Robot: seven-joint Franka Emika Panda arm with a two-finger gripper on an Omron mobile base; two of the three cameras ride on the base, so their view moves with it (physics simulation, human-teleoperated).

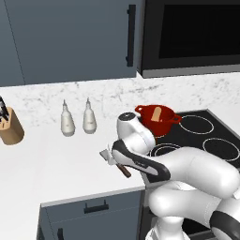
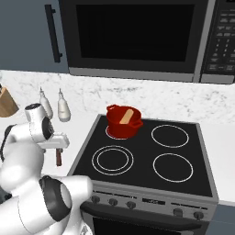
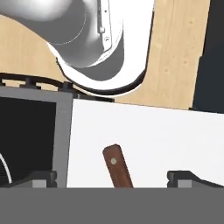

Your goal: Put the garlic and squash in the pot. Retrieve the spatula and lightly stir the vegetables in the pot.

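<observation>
Spatula [image 3: 117, 166] lying flat on the white desk [image 1: 56, 159], just beside the stove's [image 2: 151, 156] left edge, its dark brown handle between the spread fingertips [image 3: 183, 177] of the open gripper [image 3: 111, 179], which touch nothing. Red pot [image 2: 121, 124] standing on the rear left burner, with the tan-orange squash [image 2: 126, 115] inside. Two white bottles [image 1: 77, 119] and a knife block [image 1: 10, 126] stand near the backsplash.

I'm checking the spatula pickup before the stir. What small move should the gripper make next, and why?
Probably lower a little and close on the spatula. In the hand view its brown handle lies on the white counter between the open gripper fingertips, not yet pinched. The squash already shows in the pot, so fetching the spatula looks like the step due.
</observation>
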